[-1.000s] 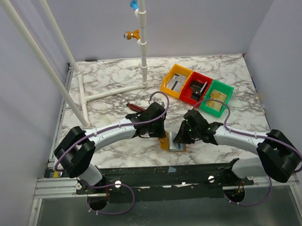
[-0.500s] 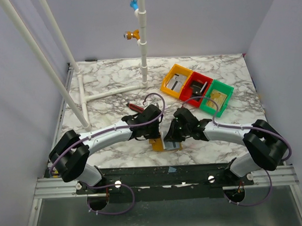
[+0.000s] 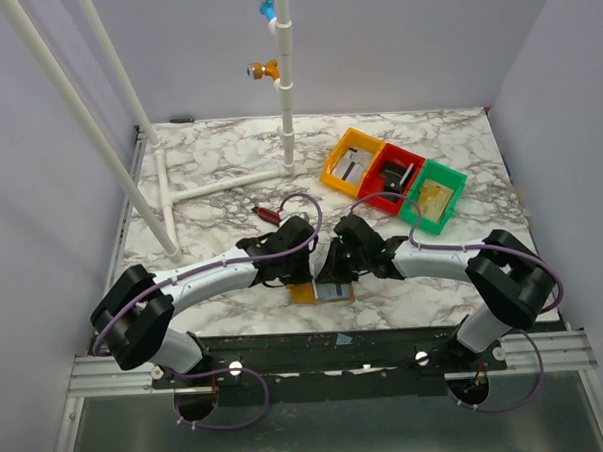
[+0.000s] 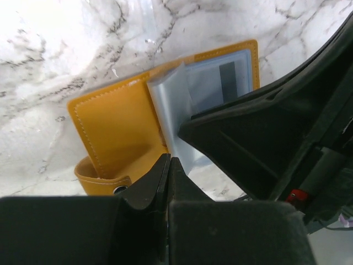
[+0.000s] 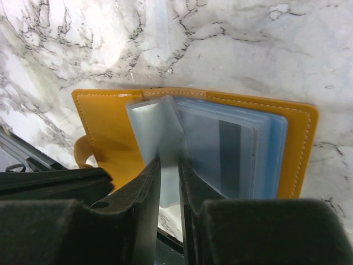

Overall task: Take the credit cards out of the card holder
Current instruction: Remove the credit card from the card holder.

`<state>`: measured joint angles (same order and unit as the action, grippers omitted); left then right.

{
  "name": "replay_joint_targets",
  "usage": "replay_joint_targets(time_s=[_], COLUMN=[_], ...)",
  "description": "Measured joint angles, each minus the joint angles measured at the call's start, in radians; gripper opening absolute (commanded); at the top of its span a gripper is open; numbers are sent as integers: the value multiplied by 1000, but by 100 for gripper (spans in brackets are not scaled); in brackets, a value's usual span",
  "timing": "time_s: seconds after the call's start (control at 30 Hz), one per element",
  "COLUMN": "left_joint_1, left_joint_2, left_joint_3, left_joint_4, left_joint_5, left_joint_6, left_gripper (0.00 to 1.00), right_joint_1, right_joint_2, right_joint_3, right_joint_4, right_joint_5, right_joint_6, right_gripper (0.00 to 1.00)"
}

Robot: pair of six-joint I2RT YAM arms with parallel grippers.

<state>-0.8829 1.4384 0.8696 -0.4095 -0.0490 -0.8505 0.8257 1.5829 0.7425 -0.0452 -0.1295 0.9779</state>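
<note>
left claw [image 4: 167,164]: my fingers are pressed together with nothing visible between them. The tips sit at the near edge of the card holder [image 4: 118,124], right by its strap loop. Can't tell if I'm bearing down on it or only touching.
right claw [image 5: 168,165]: my fingers are nearly together, clamped on a credit card [image 5: 156,130] that runs through the narrow gap between them.
credit card: thin, pale grey-blue and blurred. It's tilted up off the middle of the holder near the fold. Can't tell whether its far end is in a pocket or free.
card holder: lies open and flat on the marble table [image 3: 219,160], close to the front edge at centre, under both claws. The left half is bare mustard leather and the right half carries the grey-blue sleeves.
striped card [image 5: 229,157]: lies flat in the right-half sleeves, with a dark stripe running down it.
claw spacing: the two claws are just beside each other over the holder. My right claw covers the holder's lower right corner in the left wrist view.
bins: the orange bin [image 3: 336,152], red bin [image 3: 405,151] and green bin [image 3: 449,168] touch in a diagonal row at far right, well apart from the holder.
utility knife [image 3: 268,213]: red and black, on the table just beyond my left wrist, partly hidden by it.
</note>
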Motion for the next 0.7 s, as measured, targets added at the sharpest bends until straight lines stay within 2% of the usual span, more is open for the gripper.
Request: replay_joint_targets(time_s=[0.33,0.7], left_joint_1=[0,0], left_joint_2=[72,125], left_joint_3=[-59,-67], left_joint_4=[133,140], left_joint_5=[109,103], left_joint_6=[-38,-94], left_gripper=[0,0], right_joint_1=[2,2], right_joint_2=[33,-5], right_joint_3=[4,2], right_joint_4=[45,16], right_joint_5=[-27,4], right_joint_6=[40,46], right_gripper=[14,19])
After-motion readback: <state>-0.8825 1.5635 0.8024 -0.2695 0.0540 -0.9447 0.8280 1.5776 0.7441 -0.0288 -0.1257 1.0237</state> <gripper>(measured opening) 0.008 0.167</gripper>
